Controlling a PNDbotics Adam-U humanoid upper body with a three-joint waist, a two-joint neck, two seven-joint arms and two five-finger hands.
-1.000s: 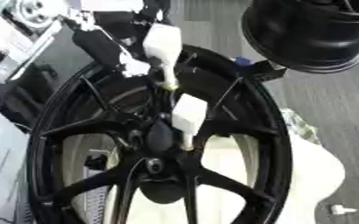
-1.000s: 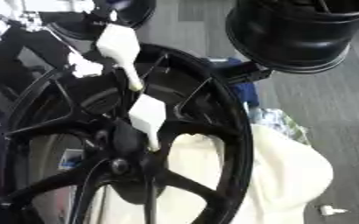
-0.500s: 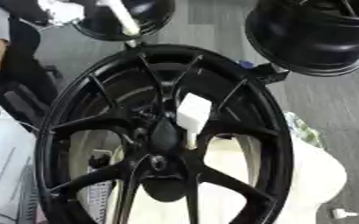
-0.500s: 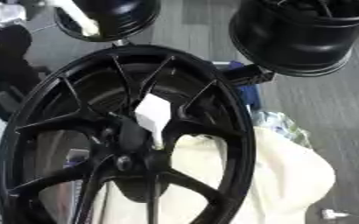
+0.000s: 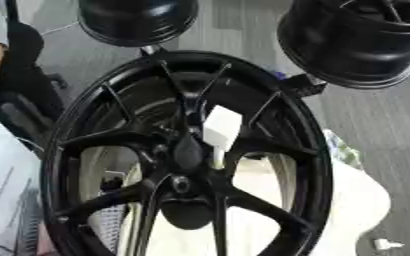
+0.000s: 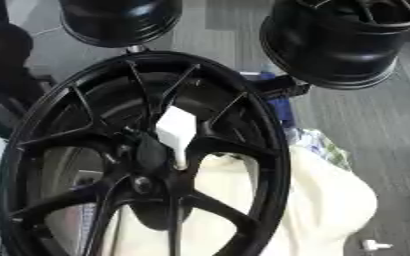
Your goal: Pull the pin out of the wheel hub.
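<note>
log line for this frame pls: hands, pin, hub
hands: neither in view | white pin: seated in wheel hub, not pulled | black wheel: lying flat, over cream cloth | step: pull pending

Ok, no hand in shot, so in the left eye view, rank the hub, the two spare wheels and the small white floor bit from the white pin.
1. Hub, just below-left of the pin.
2. Top-left wheel and top-right wheel: too close to call.
3. White bit, lower right, farthest.

Wheel rim (image 5: pixel 187 155) cropped at six o'clock, white pin (image 5: pixel 221 127) blurred, its lower end hidden behind a spoke, tiny white object (image 5: pixel 383 244) at five o'clock unidentifiable, neither hand showing
</note>
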